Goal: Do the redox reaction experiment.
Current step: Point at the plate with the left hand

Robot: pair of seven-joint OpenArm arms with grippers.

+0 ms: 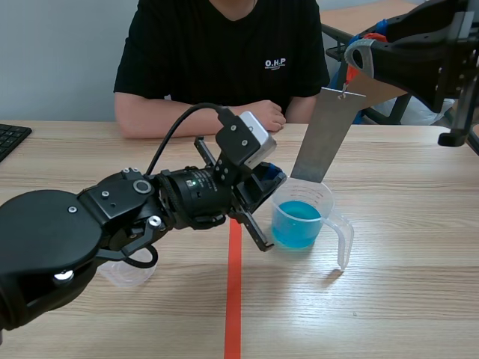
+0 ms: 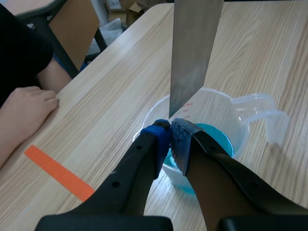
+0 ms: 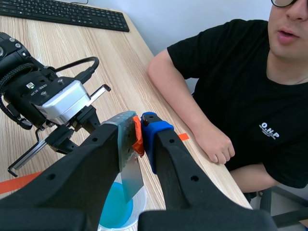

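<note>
From where I stand, the job looks about half done, and two robot arms are busy with it. Closest to the robot, one small clear cup (image 1: 126,274) sits on the desk (image 1: 389,299) under the left arm, and I cannot see anything in it. A bit farther on, the left pincer (image 2: 169,131) is pinched shut on nothing by the rim of the one big jug (image 1: 325,202), beside the orange line (image 1: 234,299). The jug has blue water (image 1: 299,224) in it, so the pouring seems done. Above it hangs one shiny metal plate (image 1: 329,134), with its low end right at the jug's mouth. I think it is not wet yet, so dipping it in and watching for a change is what is left. The right pincer (image 3: 138,127) is up high, squeezed tight on a red clip at the top of the plate. Past all that sits one person (image 1: 224,52) with arms on the desk, and one keyboard (image 1: 11,138) lies at the far left edge.
</note>
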